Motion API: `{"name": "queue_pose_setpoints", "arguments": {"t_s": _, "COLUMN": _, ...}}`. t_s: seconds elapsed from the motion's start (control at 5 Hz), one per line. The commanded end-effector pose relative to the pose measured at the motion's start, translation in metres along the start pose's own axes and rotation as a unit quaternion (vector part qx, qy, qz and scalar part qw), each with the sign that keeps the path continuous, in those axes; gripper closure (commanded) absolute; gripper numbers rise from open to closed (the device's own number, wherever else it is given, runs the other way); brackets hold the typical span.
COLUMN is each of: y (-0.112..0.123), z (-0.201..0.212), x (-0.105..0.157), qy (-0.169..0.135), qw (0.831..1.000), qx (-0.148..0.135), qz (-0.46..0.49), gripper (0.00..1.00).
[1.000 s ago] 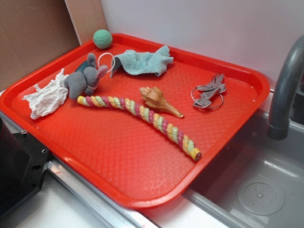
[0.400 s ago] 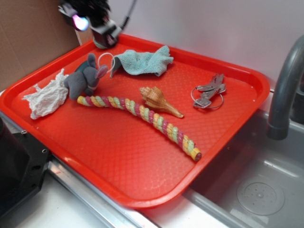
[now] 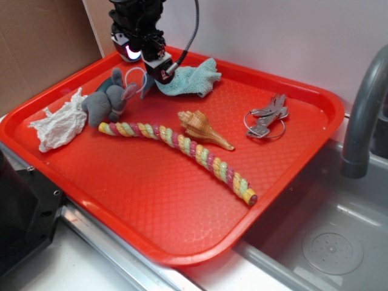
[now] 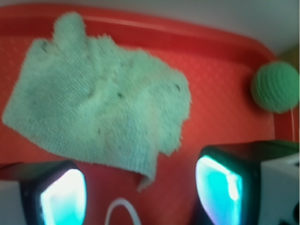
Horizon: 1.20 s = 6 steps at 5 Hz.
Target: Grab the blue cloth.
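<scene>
The blue cloth lies flat near the back rim of the red tray, its long axis running roughly along that rim, one ragged corner pointing toward the near-left. The tool hangs over the cloth's left end, and in the wrist view its 2 fingers stand wide apart with nothing between them; the cloth spreads ahead of them and a little to the left, its nearest corner reaching down into the gap. So the cloth lies just forward of the tool, and my judgement is that the coming move calls for a short advance and a drop so the fingers straddle that near corner or the thicker fold behind it. The tray holds everything else: a small teal ball in the back corner, well clear of the cloth; a grey plush toy with a thin white ring just beside the cloth's left end; a white rag; a braided rope; a seashell; and a bunch of keys off to the right. The ring sits closest to the fingers and could get caught.
</scene>
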<state>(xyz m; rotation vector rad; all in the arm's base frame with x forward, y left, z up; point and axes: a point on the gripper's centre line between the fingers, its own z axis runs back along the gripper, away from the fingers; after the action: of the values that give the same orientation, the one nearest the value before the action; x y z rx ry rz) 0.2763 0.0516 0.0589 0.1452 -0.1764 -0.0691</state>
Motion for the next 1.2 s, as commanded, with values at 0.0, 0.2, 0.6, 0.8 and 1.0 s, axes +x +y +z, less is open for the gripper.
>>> {"name": "queue_pose_setpoints", "arguments": {"t_s": 0.0, "y": 0.005, "z": -0.013, "x": 0.006, "qy": 0.013, "qw": 0.999, "qx": -0.014, "qz": 0.028, "gripper": 0.0}}
{"name": "queue_pose_setpoints", "arguments": {"t_s": 0.2, "y": 0.007, "z": -0.036, "x": 0.015, "qy": 0.022, "qw": 0.997, "qx": -0.034, "qz": 0.061, "gripper": 0.0}}
{"name": "queue_pose_setpoints", "arguments": {"t_s": 0.6, "y": 0.01, "z": -0.042, "x": 0.02, "qy": 0.019, "qw": 0.995, "qx": -0.041, "qz": 0.084, "gripper": 1.0}}
{"name": "queue_pose_setpoints", "arguments": {"t_s": 0.8, "y": 0.02, "z": -0.018, "x": 0.021, "qy": 0.009, "qw": 0.995, "qx": -0.04, "qz": 0.096, "gripper": 1.0}}
{"name": "queue_pose_setpoints", "arguments": {"t_s": 1.0, "y": 0.029, "z": 0.029, "x": 0.002, "qy": 0.044, "qw": 0.986, "qx": -0.061, "qz": 0.149, "gripper": 1.0}}
